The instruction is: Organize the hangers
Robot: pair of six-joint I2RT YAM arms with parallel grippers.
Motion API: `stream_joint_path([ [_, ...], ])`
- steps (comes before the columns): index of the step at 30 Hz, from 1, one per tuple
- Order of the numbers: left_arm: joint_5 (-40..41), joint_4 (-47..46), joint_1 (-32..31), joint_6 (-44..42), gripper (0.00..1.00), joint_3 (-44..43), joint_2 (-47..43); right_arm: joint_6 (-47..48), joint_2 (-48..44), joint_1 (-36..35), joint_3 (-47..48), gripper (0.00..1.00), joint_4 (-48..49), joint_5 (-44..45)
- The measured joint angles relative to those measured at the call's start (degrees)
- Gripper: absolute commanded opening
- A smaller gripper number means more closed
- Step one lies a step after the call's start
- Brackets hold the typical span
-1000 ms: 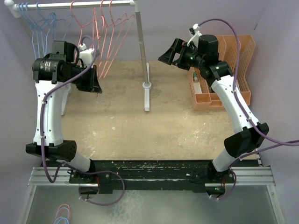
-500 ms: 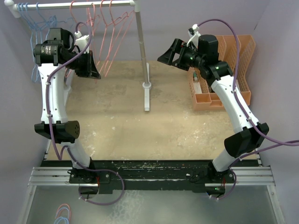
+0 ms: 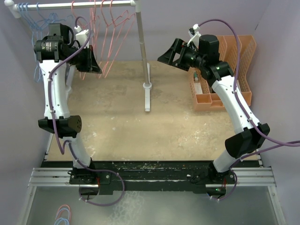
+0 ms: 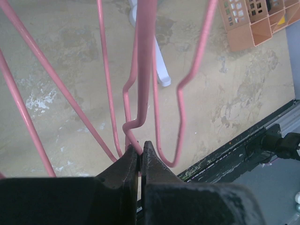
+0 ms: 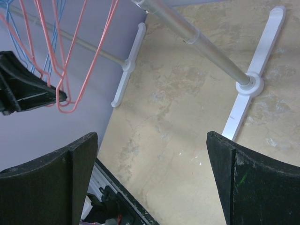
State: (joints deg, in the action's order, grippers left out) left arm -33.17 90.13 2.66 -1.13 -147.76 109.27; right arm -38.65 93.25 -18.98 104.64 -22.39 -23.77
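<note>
From above, the pink hangers are hanging on the white rack at the far left, with the blue hangers left of them. The left gripper is sitting among the pink ones, and the right gripper is hovering beside the orange file holder.

Left wrist: the left gripper is pinching a pink hanger's lower wire.

Right wrist: the right gripper is standing spread wide.

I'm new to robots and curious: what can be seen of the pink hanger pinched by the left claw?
It is a thin, glossy pink-red wire hanger with a small notch bent into it. The left gripper is shut on the wire at that notch. It sits among other pink hangers under the white rail.
</note>
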Motion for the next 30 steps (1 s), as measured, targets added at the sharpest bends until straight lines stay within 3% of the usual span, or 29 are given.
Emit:
stream_joint_path([
  [16,-2.47,-0.13,1.46,-0.02,0.0,-1.73,5.81,-0.22,0.11,0.0,-0.35,1.0,0.74,-0.09],
  [17,-2.54,-0.13,1.46,-0.02,0.08,-1.73,5.9,-0.24,0.11,0.0,-0.57,1.0,0.9,-0.11],
  [20,-2.69,-0.2,1.46,-0.26,0.73,-1.73,6.05,-0.28,0.11,-0.02,-1.2,1.0,1.14,-0.28],
  [21,-2.8,-0.26,1.46,-0.61,0.91,-1.73,6.03,-0.31,0.13,-0.02,-1.4,1.0,1.25,-0.28],
  [22,-3.1,-0.52,1.46,-0.76,1.0,-1.7,5.95,-0.35,0.13,0.0,-1.6,1.0,1.38,-0.33],
  [27,-0.83,-3.5,1.46,-1.44,0.99,2.36,2.05,-0.37,0.13,-0.02,-2.58,1.0,1.92,-0.39],
  [30,3.89,-8.63,1.49,-1.29,0.99,9.33,-5.75,-0.13,0.13,-0.02,-2.6,1.0,1.79,0.07],
])
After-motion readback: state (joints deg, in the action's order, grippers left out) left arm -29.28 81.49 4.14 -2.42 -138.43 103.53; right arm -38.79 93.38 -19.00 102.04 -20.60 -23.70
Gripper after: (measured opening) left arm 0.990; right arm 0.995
